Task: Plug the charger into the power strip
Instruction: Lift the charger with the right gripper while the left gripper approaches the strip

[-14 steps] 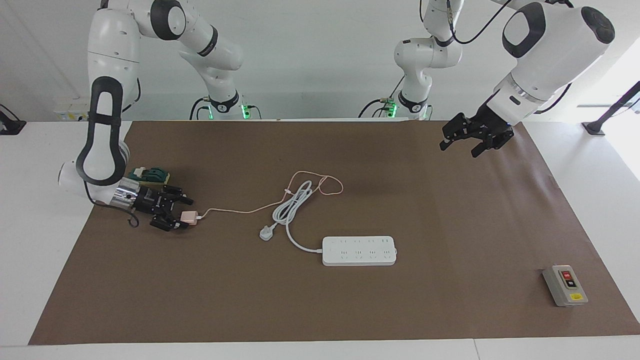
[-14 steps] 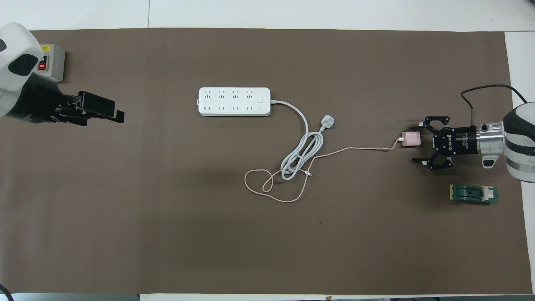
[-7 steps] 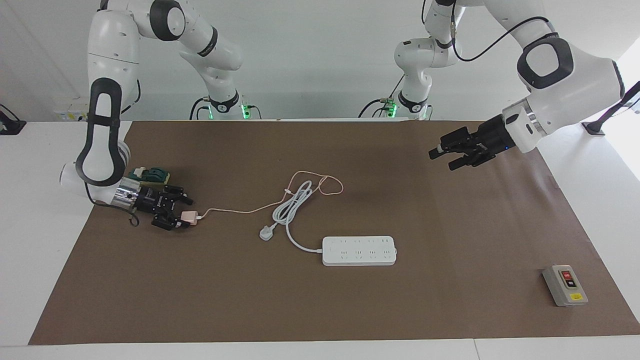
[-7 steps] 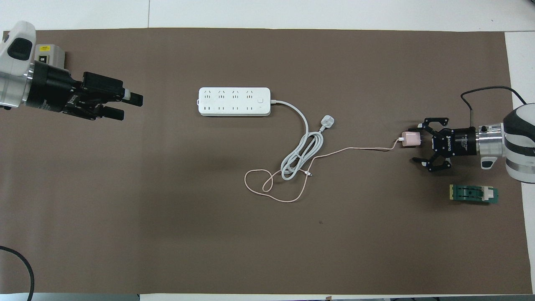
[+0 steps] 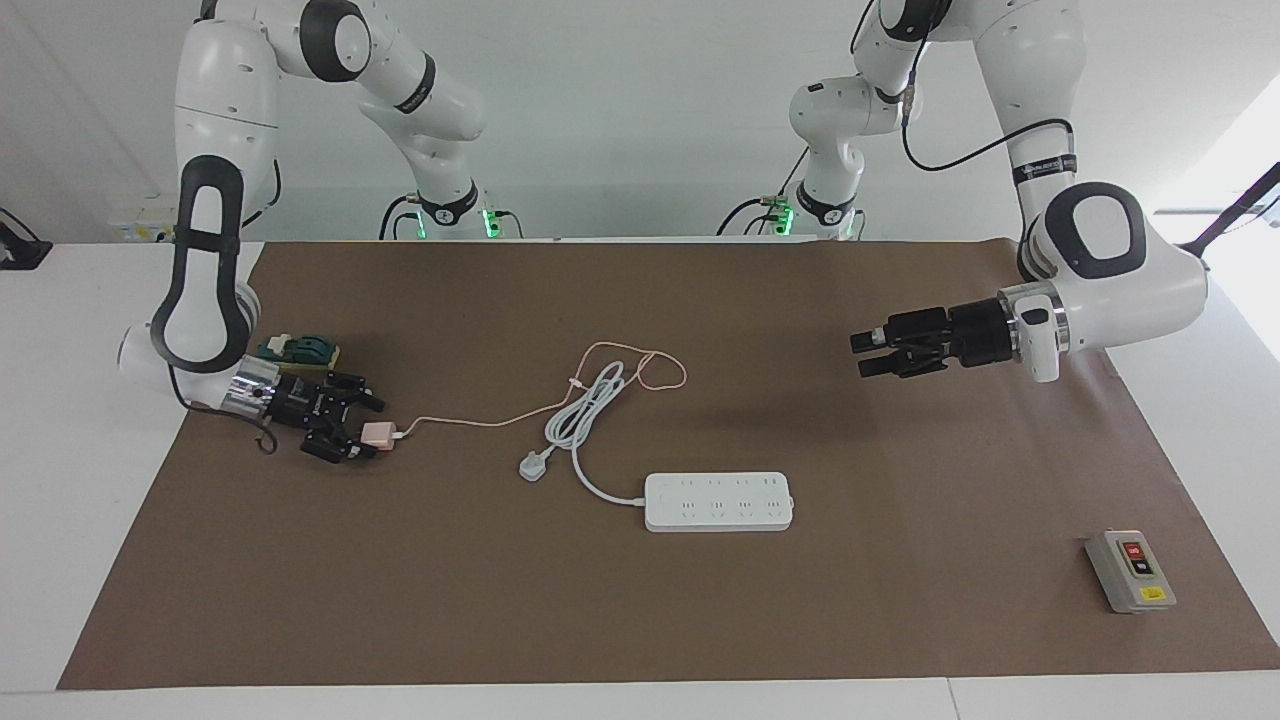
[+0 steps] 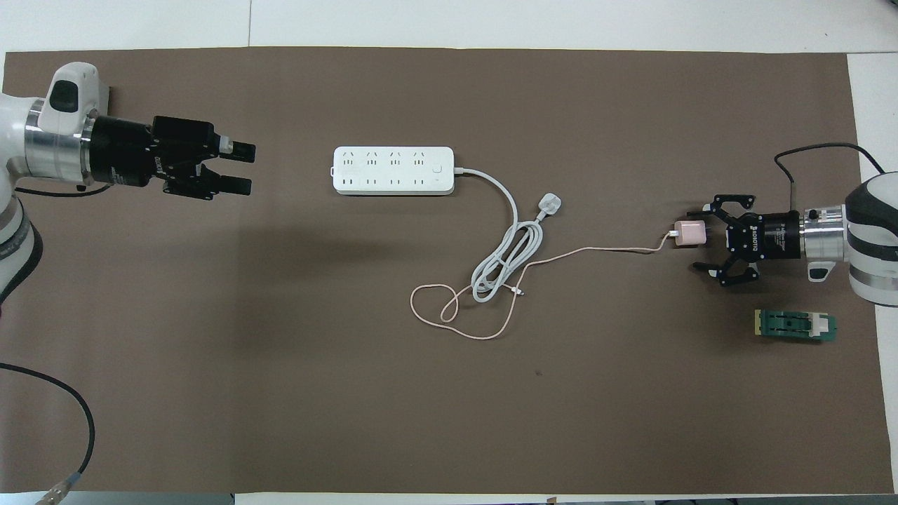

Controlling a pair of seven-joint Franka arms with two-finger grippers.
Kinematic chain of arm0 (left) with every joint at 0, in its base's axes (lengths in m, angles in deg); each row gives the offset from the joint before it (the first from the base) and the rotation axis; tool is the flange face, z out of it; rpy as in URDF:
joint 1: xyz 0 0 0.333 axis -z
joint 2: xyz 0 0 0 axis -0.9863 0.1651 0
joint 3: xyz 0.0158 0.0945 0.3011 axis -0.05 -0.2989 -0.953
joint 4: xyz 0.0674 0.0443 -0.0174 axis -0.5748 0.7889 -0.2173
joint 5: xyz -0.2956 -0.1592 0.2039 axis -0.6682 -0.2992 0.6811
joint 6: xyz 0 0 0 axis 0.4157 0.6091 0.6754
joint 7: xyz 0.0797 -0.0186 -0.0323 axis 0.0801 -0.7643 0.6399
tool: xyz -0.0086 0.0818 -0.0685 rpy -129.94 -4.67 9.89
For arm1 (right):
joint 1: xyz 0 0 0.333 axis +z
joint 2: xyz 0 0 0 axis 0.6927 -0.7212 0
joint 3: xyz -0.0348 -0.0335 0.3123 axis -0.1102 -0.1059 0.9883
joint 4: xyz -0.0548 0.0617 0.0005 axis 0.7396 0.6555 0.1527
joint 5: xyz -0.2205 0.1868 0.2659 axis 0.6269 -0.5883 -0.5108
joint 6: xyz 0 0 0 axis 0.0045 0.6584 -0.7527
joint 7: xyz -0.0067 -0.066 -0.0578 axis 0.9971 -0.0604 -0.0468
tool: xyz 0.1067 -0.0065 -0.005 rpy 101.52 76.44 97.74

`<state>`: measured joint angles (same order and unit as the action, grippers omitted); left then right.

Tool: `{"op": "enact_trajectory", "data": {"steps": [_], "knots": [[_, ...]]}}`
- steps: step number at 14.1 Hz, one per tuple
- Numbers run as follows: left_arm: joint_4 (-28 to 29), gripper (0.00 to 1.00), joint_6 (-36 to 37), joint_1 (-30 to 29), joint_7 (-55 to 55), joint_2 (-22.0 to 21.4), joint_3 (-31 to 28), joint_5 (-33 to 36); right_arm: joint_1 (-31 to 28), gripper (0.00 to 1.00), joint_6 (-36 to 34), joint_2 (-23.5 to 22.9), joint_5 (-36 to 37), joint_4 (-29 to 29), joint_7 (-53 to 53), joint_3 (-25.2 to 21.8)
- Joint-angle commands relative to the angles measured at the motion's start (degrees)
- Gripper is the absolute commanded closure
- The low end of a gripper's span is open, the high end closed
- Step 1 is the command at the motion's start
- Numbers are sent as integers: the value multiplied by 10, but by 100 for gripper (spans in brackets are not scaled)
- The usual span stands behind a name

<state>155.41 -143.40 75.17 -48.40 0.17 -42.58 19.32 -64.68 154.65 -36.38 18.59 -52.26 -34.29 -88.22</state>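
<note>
Now | right pincer (image 6: 701, 238) spread round charger (image 6: 689, 233) (wrist reads ROBOTIQ) | left pincer (image 6: 238, 168) spread, aloft

Desk under brown mat (image 5: 900, 600). Power strip (image 5: 719, 501) at centre, sockets up, its white cord coiled at 11 o'clock. Charger (image 5: 377, 434) at 9 o'clock from the strip, lying between the spread fingers of the right tool (image 5: 352, 428). Left tool (image 5: 868, 354) open, raised over bare mat at 2 o'clock. Grey switch box (image 5: 1130, 571) at 4 o'clock.
</note>
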Motion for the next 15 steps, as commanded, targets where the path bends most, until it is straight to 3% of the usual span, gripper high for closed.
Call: {"op": "enact_trajectory", "data": {"steps": [1,2,4,5,7,8,12,15], "knots": [[31,0,15,-14,-78,15,6,-34,-6,2,47,-32,-12,18,-37,2],[32,0,20,-14,-107,30,6,-39,-6,6,50,-33,-12,16,-39,2],[32,0,44,-11,-140,50,6,-75,-6,29,67,-34,-14,12,-50,3],[33,0,44,-9,-168,57,6,-85,-6,43,68,-34,-14,12,-51,3],[33,0,44,-3,-206,71,8,-115,-4,85,68,-34,-14,12,-63,2],[34,0,44,0,-210,78,11,-139,-4,100,67,-34,-13,12,-64,2],[38,0,38,8,-233,92,18,-183,5,100,51,-11,-10,18,-19,7],[54,0,29,19,-233,89,18,-193,45,100,46,23,-5,21,36,8]]}}
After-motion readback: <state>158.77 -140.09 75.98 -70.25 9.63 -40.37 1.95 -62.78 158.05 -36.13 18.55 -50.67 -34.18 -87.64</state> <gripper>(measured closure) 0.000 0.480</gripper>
